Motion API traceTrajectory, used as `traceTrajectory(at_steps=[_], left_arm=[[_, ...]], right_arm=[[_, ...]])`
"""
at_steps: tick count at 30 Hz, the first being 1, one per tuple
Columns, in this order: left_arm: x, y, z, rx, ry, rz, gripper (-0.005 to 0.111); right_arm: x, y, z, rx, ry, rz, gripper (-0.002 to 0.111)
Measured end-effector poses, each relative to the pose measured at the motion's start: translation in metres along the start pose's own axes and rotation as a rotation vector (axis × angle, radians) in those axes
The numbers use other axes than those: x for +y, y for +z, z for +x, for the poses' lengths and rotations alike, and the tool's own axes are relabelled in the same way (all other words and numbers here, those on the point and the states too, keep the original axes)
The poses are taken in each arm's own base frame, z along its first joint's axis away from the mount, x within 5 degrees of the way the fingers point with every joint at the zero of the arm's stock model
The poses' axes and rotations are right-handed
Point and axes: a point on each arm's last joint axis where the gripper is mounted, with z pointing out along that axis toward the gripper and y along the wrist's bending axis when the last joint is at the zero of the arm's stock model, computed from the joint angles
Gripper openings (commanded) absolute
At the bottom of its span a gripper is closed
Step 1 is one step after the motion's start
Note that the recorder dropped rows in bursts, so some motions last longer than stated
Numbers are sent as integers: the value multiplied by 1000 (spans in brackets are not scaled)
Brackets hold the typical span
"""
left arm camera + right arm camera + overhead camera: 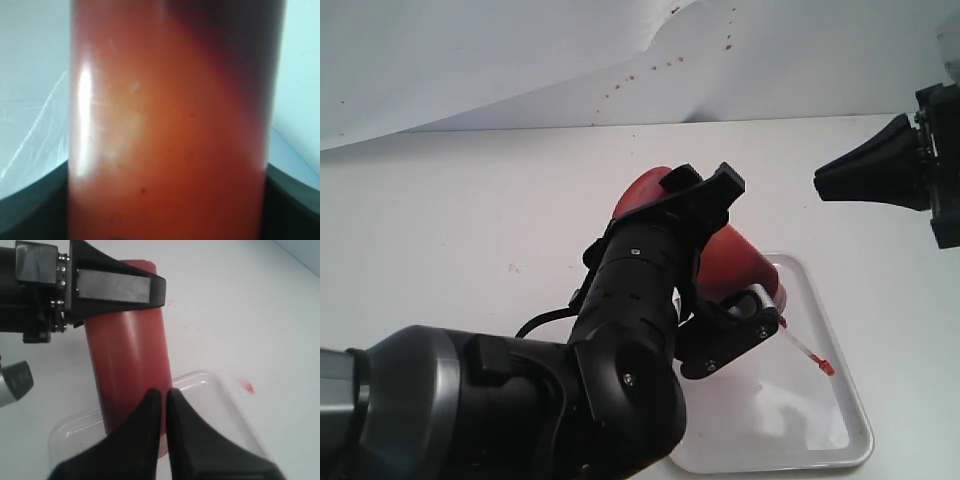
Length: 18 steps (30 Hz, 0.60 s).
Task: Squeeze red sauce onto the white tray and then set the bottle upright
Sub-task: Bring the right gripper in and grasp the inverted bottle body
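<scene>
The bottle [735, 258] hangs tilted above the table, with my left gripper [740, 252] shut on its middle. Its base points up and back and its nozzle end down toward the white tray [820, 440]. One left finger hides the nozzle. The thin tether and tiny red cap [826, 367] dangle over the tray. Red sauce [170, 140] fills the left wrist view through the bottle's wall. I see no blob on the visible part of the tray. My right gripper [820, 185] hovers shut at the far right, apart from the bottle [127, 350], holding nothing. The tray [220, 405] lies under the bottle's lower end.
A pale-pink smudge [246, 386] marks the table beside the tray. Small brown-red specks [650, 70] dot the white backdrop sheet. My left arm's bulk [520, 400] covers the tray's near-left part.
</scene>
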Motion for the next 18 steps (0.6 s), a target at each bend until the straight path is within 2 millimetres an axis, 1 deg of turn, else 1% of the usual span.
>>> traceTrajectory(at_steps=[1, 5, 6, 9, 12, 15, 18], left_arm=[[0, 0, 0, 0, 0, 0, 0], [0, 0, 0, -2, 0, 0, 0], [0, 0, 0, -4, 0, 0, 0], [-1, 2, 2, 1, -3, 6, 0], [-4, 9, 8, 19, -11, 21, 0], [-4, 10, 10, 24, -12, 25, 0], [-4, 10, 9, 14, -13, 25, 0]], right_arm=[[0, 0, 0, -6, 4, 0, 40], [0, 4, -4, -21, 10, 9, 81], [1, 9, -6, -24, 9, 10, 83], [9, 27, -6, -3, 0, 1, 82], [17, 44, -12, 30, -51, -8, 82], [17, 49, -12, 67, -85, 18, 82], [14, 49, -13, 57, -72, 57, 82]])
